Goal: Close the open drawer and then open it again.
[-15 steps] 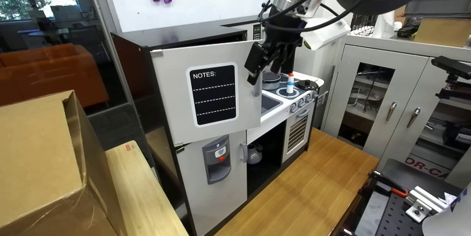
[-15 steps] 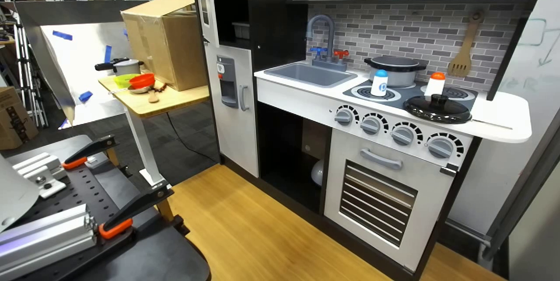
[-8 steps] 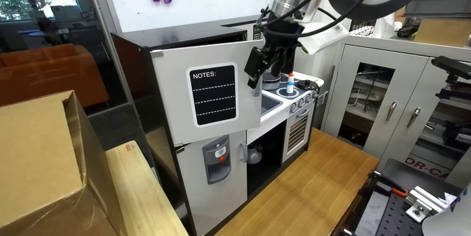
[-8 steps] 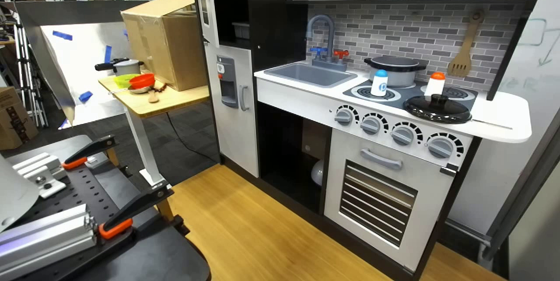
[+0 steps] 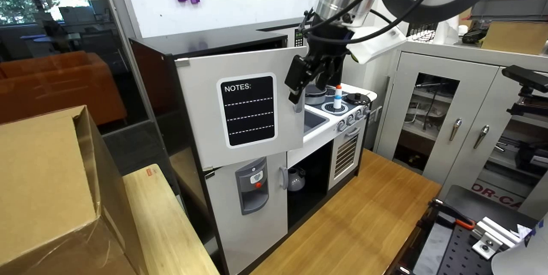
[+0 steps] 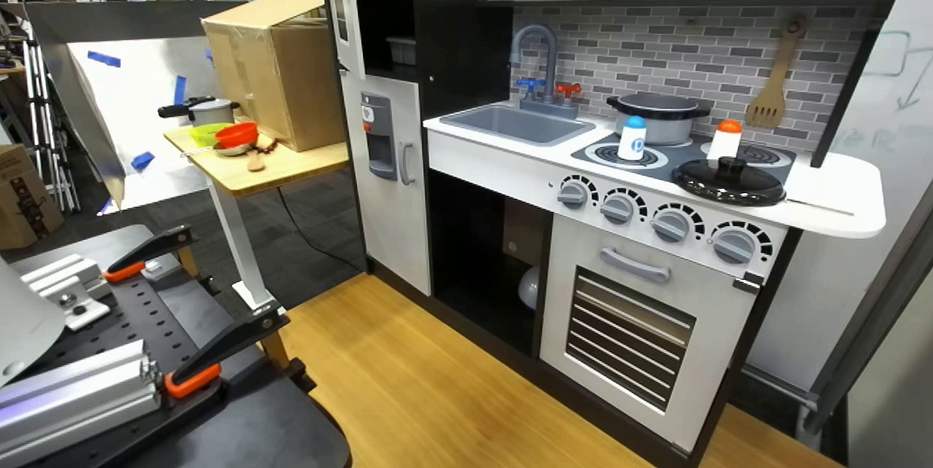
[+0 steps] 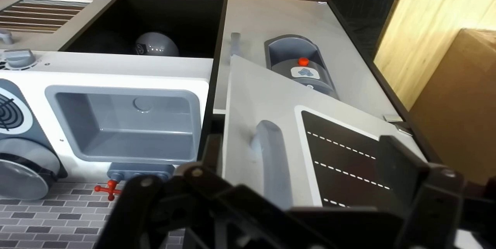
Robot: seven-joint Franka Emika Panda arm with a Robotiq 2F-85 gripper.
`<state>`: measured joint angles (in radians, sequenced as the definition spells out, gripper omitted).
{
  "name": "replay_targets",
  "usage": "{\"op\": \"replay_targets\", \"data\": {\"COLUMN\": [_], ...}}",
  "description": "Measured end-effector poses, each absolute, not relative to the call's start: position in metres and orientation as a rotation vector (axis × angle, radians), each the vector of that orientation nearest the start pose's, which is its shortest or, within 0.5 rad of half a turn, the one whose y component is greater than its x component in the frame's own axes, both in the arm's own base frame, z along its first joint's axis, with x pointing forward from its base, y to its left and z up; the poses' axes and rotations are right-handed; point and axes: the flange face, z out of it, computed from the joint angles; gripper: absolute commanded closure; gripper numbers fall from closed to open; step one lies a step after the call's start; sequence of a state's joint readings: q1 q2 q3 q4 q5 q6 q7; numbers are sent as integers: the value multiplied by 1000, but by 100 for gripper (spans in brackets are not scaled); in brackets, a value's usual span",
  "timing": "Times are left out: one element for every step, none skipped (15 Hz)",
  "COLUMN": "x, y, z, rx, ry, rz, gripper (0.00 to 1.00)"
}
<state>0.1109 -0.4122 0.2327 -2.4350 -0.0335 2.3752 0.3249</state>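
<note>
The drawer is a white upper fridge door (image 5: 197, 108) with a black NOTES board, standing ajar and hinged at its left in that exterior view. Its inner side, the door's edge panel (image 6: 353, 30), shows beside the dark open compartment in an exterior view. A grey bar handle (image 7: 274, 159) rises from the door near its free edge. My gripper (image 7: 304, 150) is open in front of the door. In the wrist view the handle appears between its wide-apart fingers, one over the board and one near the free edge. Contact with the handle cannot be made out.
Below is the lower door (image 5: 274, 219) with a grey dispenser. Beside the fridge lie the sink (image 7: 128, 125) and a stove with a pot (image 6: 660, 118), a black lid (image 6: 729, 180) and two shakers. A cardboard box (image 5: 47, 180) stands on a side table.
Over the last second my gripper has shifted slightly downward beside the handle in an exterior view, then stayed almost still. The door keeps its angle.
</note>
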Motion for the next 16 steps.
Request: {"op": "replay_targets", "data": {"x": [424,423,423,423,423,423,424,424,424,424,424,425,426,428,431,435], "y": [157,157,157,157,157,157,157,157,157,157,158,158,159,160,162,162], "z": [487,487,487,487,487,487,486,486,486,486,486,486,485,483,481,478], "rx": [-3093,-3094,-3094,-3094,-3094,-3094,-3094,-3094,-3094,-3094,-3094,-3092,-3092,-3091,-3090,-3092], "ry": [-56,-56,-57,-57,-56,-54,-53,-52,-53,-53,-54,-55,-58,-63,-70,-72], "rz": [-565,-565,-565,-565,-565,-565,-564,-565,-566,-566,-567,-568,-571,-574,-576,-573], "gripper": [0,0,3,7,9,16,33,35,41,50,51,55,56,56,56,54]}}
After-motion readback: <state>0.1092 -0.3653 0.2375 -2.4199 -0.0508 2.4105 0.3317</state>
